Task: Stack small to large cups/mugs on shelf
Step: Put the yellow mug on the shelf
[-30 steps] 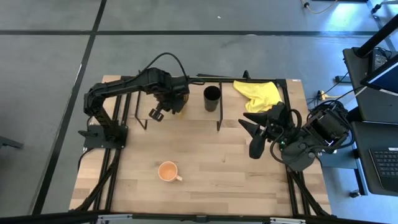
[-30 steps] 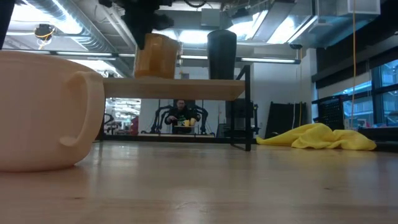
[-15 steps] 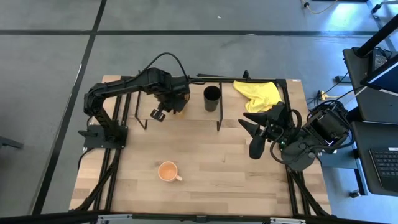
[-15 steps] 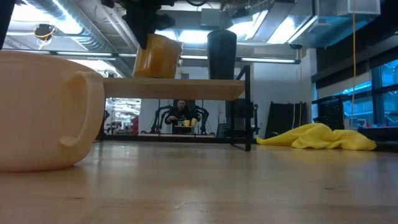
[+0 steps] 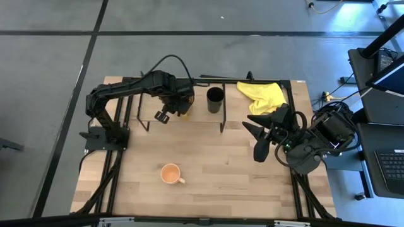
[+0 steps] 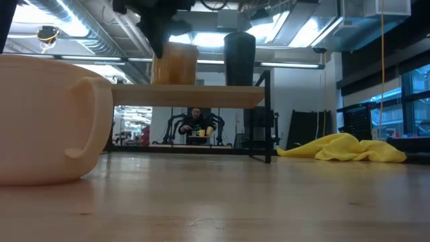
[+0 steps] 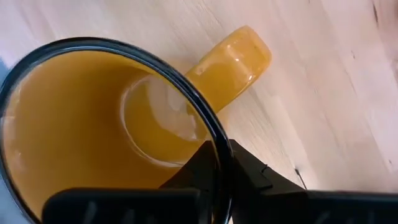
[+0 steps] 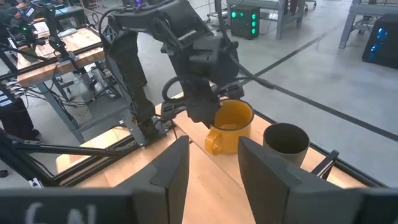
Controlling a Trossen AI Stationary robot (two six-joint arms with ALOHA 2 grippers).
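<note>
Amber mug (image 7: 124, 130), glossy, dark-rimmed, handled

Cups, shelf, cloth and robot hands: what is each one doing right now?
Yellow mug: upright on the shelf, rim pinched by the left gripper.
Black cup: upright on the shelf, empty, untouched.
Orange mug: upright on the table, not on the shelf.
Shelf: holds two cups.
Yellow cloth: crumpled on the table.
Right gripper: open, empty, waiting beside the shelf.
</note>
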